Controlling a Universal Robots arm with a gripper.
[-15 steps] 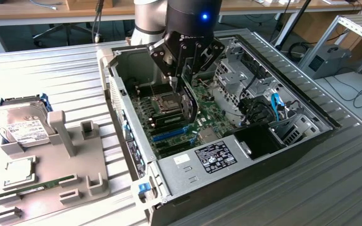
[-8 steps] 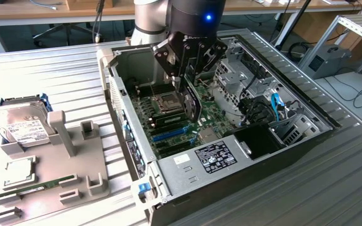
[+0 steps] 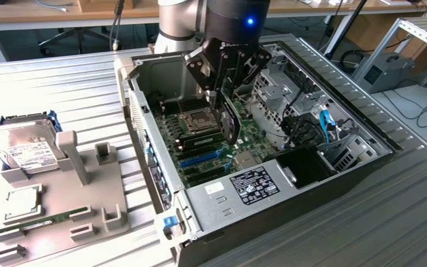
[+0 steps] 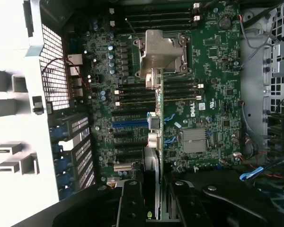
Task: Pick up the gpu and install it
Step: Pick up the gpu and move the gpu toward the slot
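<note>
The gpu (image 3: 230, 119) is a thin dark card that hangs edge-down inside the open computer case (image 3: 148, 139), above the green motherboard (image 3: 247, 133). My gripper (image 3: 226, 92) is shut on its upper edge. In the wrist view the gpu (image 4: 157, 127) appears edge-on between the two black fingers (image 4: 131, 203), its silver bracket end pointing toward the CPU socket (image 4: 161, 52). Its lower edge hovers over the expansion slots, near the blue slot (image 4: 130, 125). I cannot tell whether it touches a slot.
A grey fixture tray (image 3: 87, 189) at the exterior view's left carries a hard drive (image 3: 22, 149), a CPU (image 3: 22, 203) and a green memory stick (image 3: 46, 219). Inside the case are the power supply (image 3: 252, 186), a drive cage (image 3: 288, 94) and blue cables (image 3: 324, 125).
</note>
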